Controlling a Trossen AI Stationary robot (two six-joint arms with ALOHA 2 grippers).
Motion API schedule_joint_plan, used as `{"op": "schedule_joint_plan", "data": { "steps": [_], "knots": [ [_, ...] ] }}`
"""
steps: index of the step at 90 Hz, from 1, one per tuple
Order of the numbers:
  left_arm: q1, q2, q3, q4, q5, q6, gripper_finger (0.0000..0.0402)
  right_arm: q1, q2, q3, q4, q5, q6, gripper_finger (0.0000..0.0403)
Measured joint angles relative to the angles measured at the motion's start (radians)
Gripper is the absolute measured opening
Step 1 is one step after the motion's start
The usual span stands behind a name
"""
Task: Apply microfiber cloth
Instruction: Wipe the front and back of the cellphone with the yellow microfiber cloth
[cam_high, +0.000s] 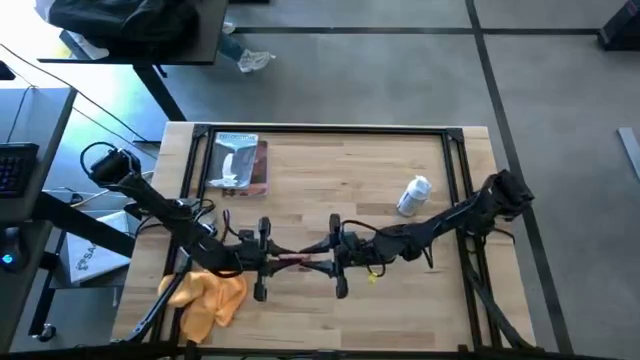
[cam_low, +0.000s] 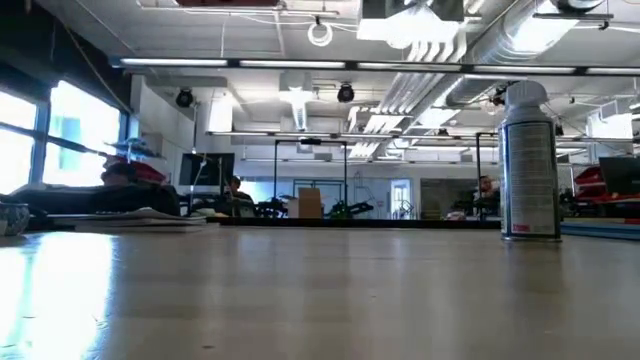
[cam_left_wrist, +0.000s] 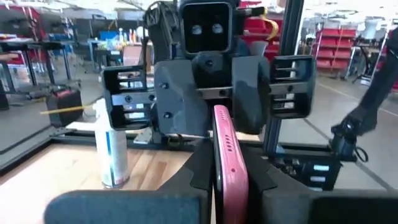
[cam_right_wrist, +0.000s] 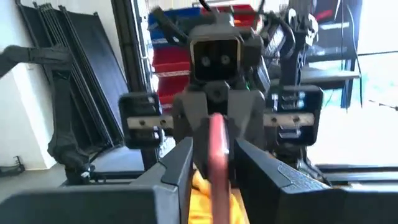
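A pink phone (cam_high: 298, 263) hangs on edge between my two grippers, over the near middle of the table. My left gripper (cam_high: 272, 261) is shut on its left end and my right gripper (cam_high: 326, 263) is open around its right end, the two facing each other. The microfiber cloth (cam_high: 207, 294), orange-yellow and rumpled, lies on the table near the front left corner, under my left arm. A bit of the cloth (cam_right_wrist: 200, 198) also shows past the phone in the right wrist view. My left gripper pinches the phone's left end (cam_left_wrist: 225, 163) between its two fingers (cam_left_wrist: 194, 182), one on each flat face. The fingers come level from the table's left, along the phone. The phone stands on its long edge, level. My right gripper has the phone's right end (cam_right_wrist: 217, 158) between its two open fingers (cam_right_wrist: 260, 169), with a gap to each flat face. They come level from the table's right, along the phone. The phone spans the gap to the other gripper.
A white spray can (cam_high: 413, 195) stands right of centre, and the low view shows it (cam_low: 528, 165) upright. A silvery packet with a brown edge (cam_high: 238, 165) lies at the far left. A black frame (cam_high: 330, 130) borders the table.
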Motion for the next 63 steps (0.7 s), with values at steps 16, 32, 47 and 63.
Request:
{"op": "schedule_joint_plan", "data": {
  "steps": [16, 32, 47, 63],
  "knots": [
    [0.010, 0.000, 0.000, 0.075, 0.026, 0.049, 0.0012, -0.001, 0.000, 0.032, -0.001, 0.000, -0.033, 0.0073],
    [0.021, 0.000, 0.000, 0.117, 0.029, 0.073, 0.0012, -0.001, 0.000, 0.045, 0.000, 0.003, -0.050, 0.0073],
    [0.013, 0.001, -0.001, 0.166, 0.041, 0.129, 0.0012, 0.000, -0.001, 0.047, 0.004, 0.014, -0.068, 0.0073],
    [-0.012, -0.007, -0.001, 0.259, 0.044, 0.200, 0.0012, 0.002, 0.001, 0.044, -0.019, 0.021, -0.084, 0.0073]
  ]
}}
